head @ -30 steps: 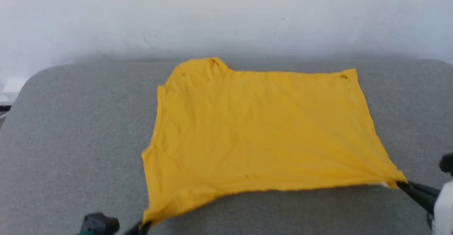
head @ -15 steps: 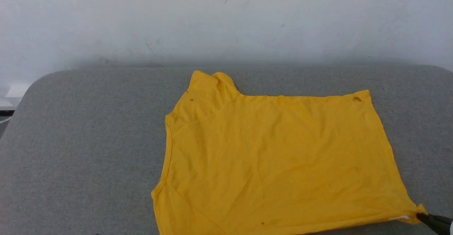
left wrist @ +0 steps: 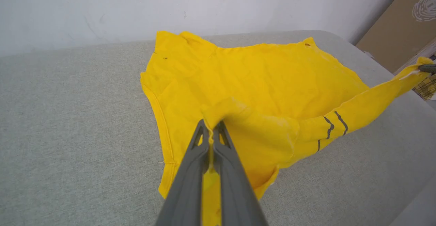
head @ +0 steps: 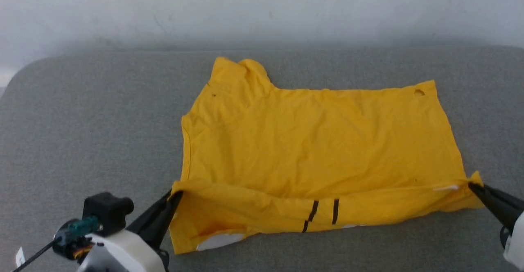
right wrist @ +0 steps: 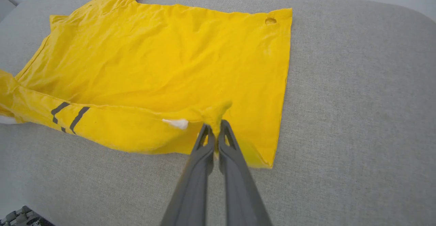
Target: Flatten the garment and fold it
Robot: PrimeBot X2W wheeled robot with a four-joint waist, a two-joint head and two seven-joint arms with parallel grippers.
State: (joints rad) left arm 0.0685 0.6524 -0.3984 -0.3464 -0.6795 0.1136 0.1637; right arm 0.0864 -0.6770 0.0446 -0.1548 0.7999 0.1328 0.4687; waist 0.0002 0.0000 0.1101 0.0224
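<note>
The yellow T-shirt (head: 319, 141) lies plain side up on the grey padded table (head: 82, 120). Its near edge is lifted and turned over toward the far side, baring black whisker lines (head: 323, 212) and a white patch (head: 217, 241) underneath. My left gripper (head: 177, 193) is shut on the near left corner, also seen pinching cloth in the left wrist view (left wrist: 211, 127). At the near right corner my right gripper (head: 470, 185) is shut on the shirt (right wrist: 170, 59), fingertips (right wrist: 214, 129) clamped beside a white label (right wrist: 175, 123).
A pale wall (head: 262, 10) rises just behind the table's far edge. Brown cardboard (left wrist: 395, 28) stands beyond the table's right corner in the left wrist view. Bare grey padding spreads to the left and right of the shirt.
Both grippers have lifted the near edge and carried it toward the far side, turning up the printed underside. The head camera has also shifted.
</note>
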